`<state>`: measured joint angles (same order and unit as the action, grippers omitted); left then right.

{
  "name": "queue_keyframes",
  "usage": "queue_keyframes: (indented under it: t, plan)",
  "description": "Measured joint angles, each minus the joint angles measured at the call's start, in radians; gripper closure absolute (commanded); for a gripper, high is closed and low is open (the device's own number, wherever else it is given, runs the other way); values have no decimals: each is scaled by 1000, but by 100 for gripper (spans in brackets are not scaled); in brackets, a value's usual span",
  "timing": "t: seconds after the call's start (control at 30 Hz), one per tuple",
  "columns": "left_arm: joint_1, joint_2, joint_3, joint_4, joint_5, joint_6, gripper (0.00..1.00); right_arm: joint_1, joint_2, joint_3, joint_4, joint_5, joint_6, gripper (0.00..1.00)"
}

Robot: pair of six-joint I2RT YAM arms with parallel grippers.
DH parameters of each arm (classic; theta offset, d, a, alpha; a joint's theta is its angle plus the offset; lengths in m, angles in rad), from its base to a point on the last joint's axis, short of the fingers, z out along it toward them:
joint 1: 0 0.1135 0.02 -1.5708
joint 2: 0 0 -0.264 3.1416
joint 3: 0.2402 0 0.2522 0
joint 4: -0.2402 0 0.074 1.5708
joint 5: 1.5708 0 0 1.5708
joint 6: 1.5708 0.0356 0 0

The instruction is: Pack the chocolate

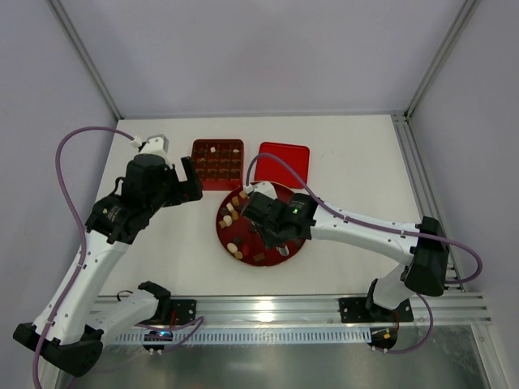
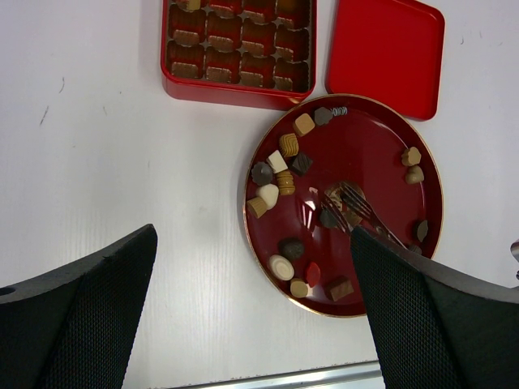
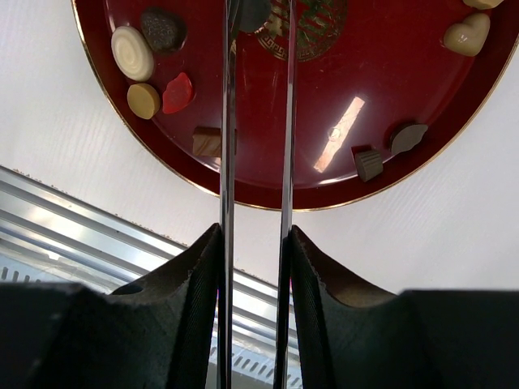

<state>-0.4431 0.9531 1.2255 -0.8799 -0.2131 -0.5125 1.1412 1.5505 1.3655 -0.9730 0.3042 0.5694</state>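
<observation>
A white table (image 1: 162,243) carries a round dark-red plate (image 2: 373,146) with a gold rim, close to the arms. Beyond the plate stand a square red box (image 2: 227,93) with grid cells and, just to the right of it, a flat red lid (image 2: 385,57). Both lie near the plate's far edge. The cells show brown inside, but I cannot tell whether that is pieces or liners.

The left gripper (image 2: 253,235) hangs over the table left of the plate, jaws wide apart and empty. The right gripper (image 3: 255,235) is above the plate's near rim, clamped on slim metal tweezers (image 3: 226,121). Their two blades run out over the plate toward the gold emblem (image 3: 312,28). A dark piece sits at the tips, and I cannot tell whether it is gripped.

The chocolate (image 2: 281,267) lies loose on the plate in small pieces of mixed shape. By the left rim is a cluster of tan squares, ribbed tan barrels, a cream square and dark rounds. Near the front edge are a cream oval with a ringed top, a dark round, a tan disc, a red leaf-like piece and a brown block. At the right rim are two tan pieces, one heart-shaped, and nearer the front two darker ones.
</observation>
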Motion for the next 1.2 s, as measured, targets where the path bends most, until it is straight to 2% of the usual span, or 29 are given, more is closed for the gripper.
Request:
queue_keyframes:
  t: [1.2]
  plan:
    - [0, 1, 0, 0, 4, 0, 0, 0, -13, -36, 14, -39, -1, 59]
